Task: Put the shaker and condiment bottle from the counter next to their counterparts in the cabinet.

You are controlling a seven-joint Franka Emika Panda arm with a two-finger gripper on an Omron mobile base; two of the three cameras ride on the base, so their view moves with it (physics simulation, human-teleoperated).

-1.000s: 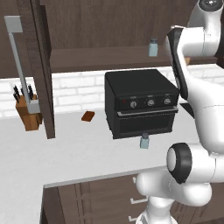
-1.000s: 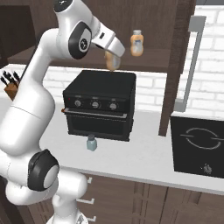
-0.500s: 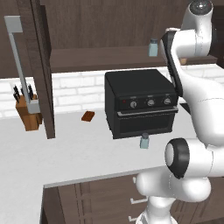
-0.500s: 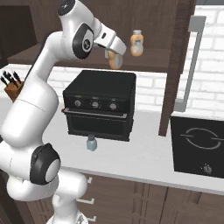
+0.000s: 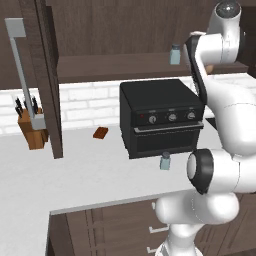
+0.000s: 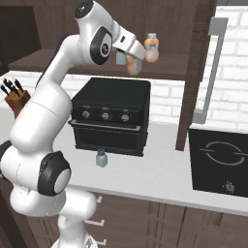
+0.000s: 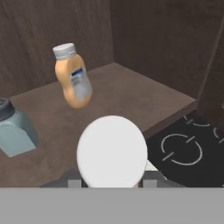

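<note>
Gripper (image 6: 134, 62) raised at the cabinet (image 6: 193, 72) shelf, jaws clamped on the condiment bottle (image 7: 112, 151), its pale cap facing the hand camera, apparently just above the shelf board though the bottle's base is hidden. On the shelf close ahead: matching amber bottle (image 7: 73, 81) upright, matching shaker (image 7: 14, 131) just beside it. Down on the counter (image 5: 75, 175), the shaker (image 5: 165, 161) upright just in front of the black oven (image 5: 160, 117), well apart from the knife block (image 5: 31, 125).
</note>
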